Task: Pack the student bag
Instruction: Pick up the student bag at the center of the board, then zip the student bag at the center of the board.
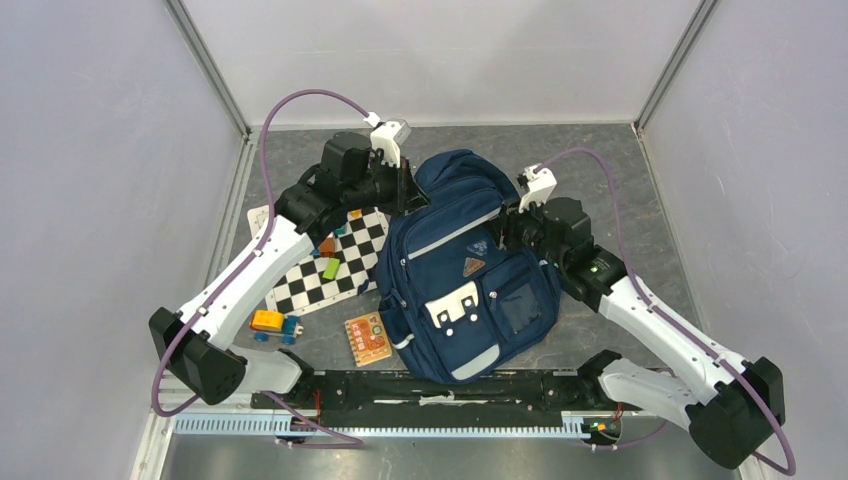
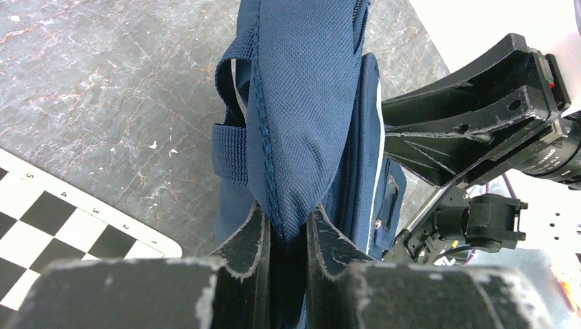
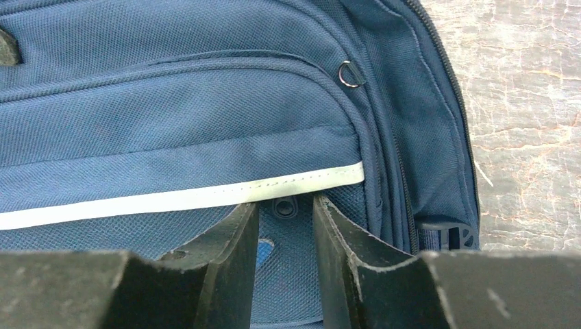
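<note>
Only overhead: the whole student bag [image 1: 470, 280] is seen mid-table, front up; a checkered mat [image 1: 300, 285] and an orange card [image 1: 367, 338] lie left of it.
Left wrist: the left gripper [image 2: 288, 229] is seen clamped on a fold at the bag's top.
Right wrist: the right gripper [image 3: 286, 212] is seen with jaws apart around a small pull under the bag's grey stripe [image 3: 178, 195].
Axis: the bag is laid far-to-near, top end far.
Contents: the bag's inside is hidden.
</note>
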